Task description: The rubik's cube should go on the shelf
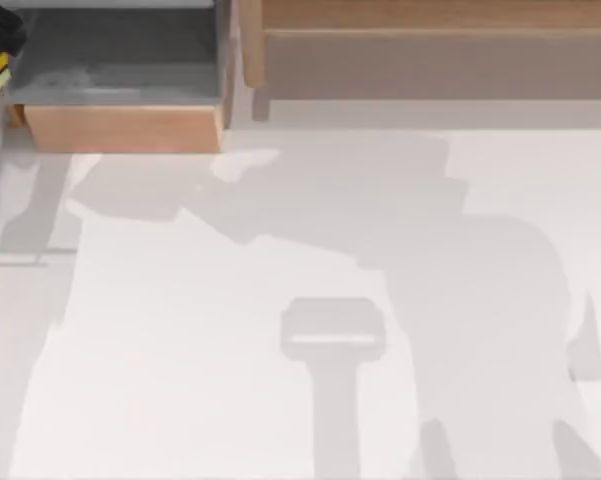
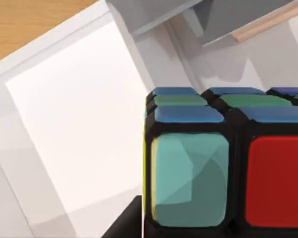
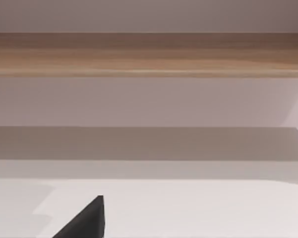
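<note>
Left wrist view: the cube (image 2: 228,163) sits right up against the camera, presumably carried by the left arm, though I cannot tell how the jaws stand. Beyond, white tabletop (image 1: 280,400) and the shelf (image 1: 430,15), waiting at the far edge.

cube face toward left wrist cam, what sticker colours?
Rubik's cube: teal and red stickers, black grid; clearest in left wrist view.

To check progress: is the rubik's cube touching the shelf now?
Apart. In the left wrist view the rubik's cube has only white table beside it; in the top view the shelf carries nothing on its visible ledge.
</note>
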### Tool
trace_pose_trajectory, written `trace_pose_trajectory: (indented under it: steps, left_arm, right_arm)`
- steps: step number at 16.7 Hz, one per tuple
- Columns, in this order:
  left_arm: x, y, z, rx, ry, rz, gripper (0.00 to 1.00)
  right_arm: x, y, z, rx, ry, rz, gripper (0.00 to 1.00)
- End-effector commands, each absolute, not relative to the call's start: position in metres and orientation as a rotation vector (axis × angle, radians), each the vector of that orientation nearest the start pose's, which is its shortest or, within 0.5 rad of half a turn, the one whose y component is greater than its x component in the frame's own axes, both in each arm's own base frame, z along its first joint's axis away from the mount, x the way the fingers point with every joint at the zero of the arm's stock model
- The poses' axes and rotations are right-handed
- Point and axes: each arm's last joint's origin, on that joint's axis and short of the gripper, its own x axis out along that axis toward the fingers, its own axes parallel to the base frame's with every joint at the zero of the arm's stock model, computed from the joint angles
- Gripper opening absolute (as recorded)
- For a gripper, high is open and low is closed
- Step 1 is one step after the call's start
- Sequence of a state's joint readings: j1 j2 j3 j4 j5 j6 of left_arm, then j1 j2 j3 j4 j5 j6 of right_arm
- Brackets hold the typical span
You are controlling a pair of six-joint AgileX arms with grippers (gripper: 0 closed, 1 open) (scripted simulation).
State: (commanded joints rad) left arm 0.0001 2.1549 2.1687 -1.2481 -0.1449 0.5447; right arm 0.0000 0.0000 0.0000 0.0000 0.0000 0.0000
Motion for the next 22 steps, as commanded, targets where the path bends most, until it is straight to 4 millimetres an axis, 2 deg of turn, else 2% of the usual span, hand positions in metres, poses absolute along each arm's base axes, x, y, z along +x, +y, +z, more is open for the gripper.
trace_pose_trajectory:
  steps: [3, 6, 12, 17, 22]
  left_arm:
    - [0.443, -0.048, 0.273, 0.617, 1.196, -0.230, 0.00]
    - [0.433, -0.109, 0.246, 0.676, 1.135, -0.268, 0.00]
    - [0.398, -0.221, 0.184, 0.753, 0.934, -0.332, 0.00]
    - [0.371, -0.293, 0.147, 0.711, 0.670, -0.332, 0.00]
    - [0.351, -0.345, 0.122, 0.573, 0.387, -0.287, 0.00]
  right_arm:
    - [0.106, -0.001, 0.160, 0.000, 0.000, 0.000, 1.00]
    - [0.106, -0.001, 0.160, 0.000, 0.000, 0.000, 1.00]
    - [0.106, -0.001, 0.160, 0.000, 0.000, 0.000, 1.00]
    - [0.106, -0.001, 0.160, 0.000, 0.000, 0.000, 1.00]
    - [0.106, -0.001, 0.160, 0.000, 0.000, 0.000, 1.00]
